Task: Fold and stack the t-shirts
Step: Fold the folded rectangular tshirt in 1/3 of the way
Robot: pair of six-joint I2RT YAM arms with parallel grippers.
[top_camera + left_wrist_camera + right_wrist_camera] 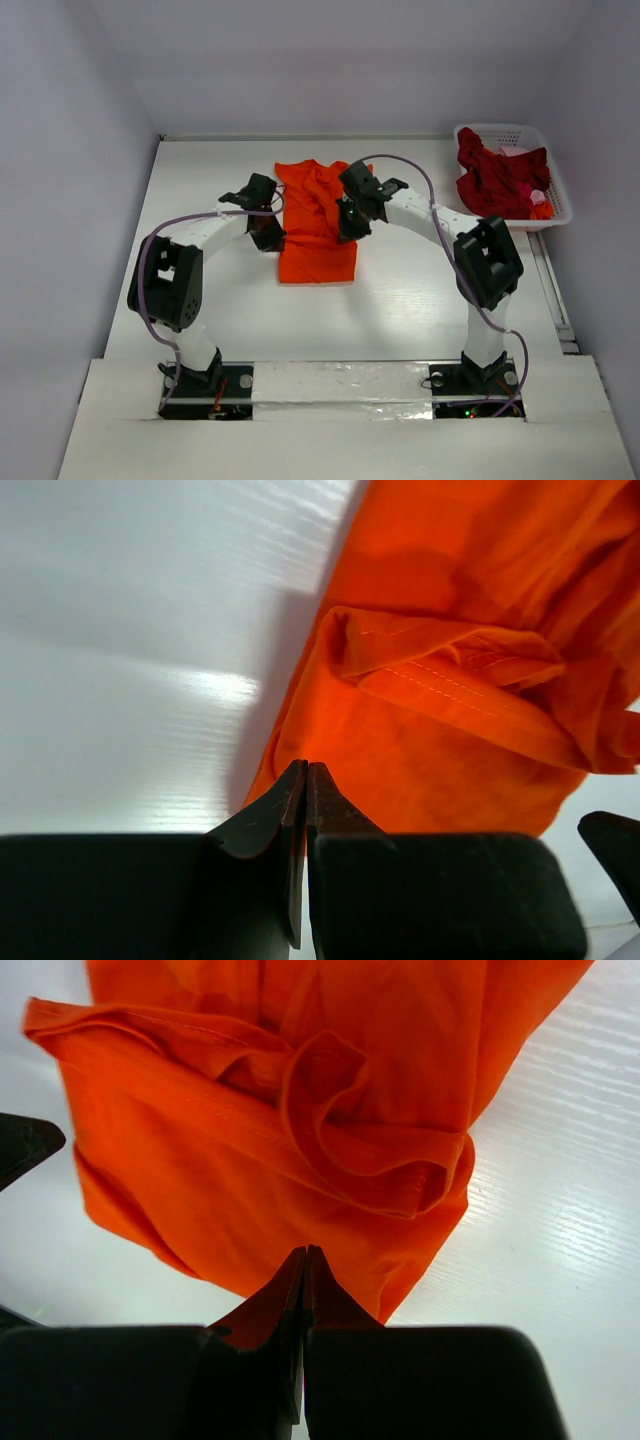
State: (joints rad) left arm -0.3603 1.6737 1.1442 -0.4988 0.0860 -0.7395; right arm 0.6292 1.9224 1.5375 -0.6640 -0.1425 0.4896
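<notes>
Left gripper (270,236) is down at the left edge of the plain bright orange cloth t-shirt (318,240), roughly halfway along it. Left wrist view: the jaws are almost shut with only a small gap, and the gripper (306,770) has its tips right at the cloth edge. Can't tell if any fabric is nipped between them.

The shirt lies on the white table (400,300), mid-table between the two arms. From overhead it is a narrow strip running away from the bases, with the far end rumpled and the near end squarer. In the left wrist view the shirt (440,770) has a folded flap with a stitched hem on top and a dark shadow along its left edge.

Right gripper (350,222) is at the shirt's right edge, slightly farther from the bases than the left one. Right wrist view: the jaws are closed tight, and the gripper (304,1255) has its tips at the near cloth edge. Again can't tell if cloth is caught. A curled hem fold of the shirt (230,1170) sits just beyond the tips.

The only container is a white plastic lattice basket (512,133) in the far right corner of the table, well apart from the orange shirt.
- **Main contents:** a loose heap of dark red cloth t-shirts (490,175) fills most of it and rises above the rim.
- **Other bits:** small pink-white and orange scraps (540,204) sit at its near right side, too small to identify.
</notes>
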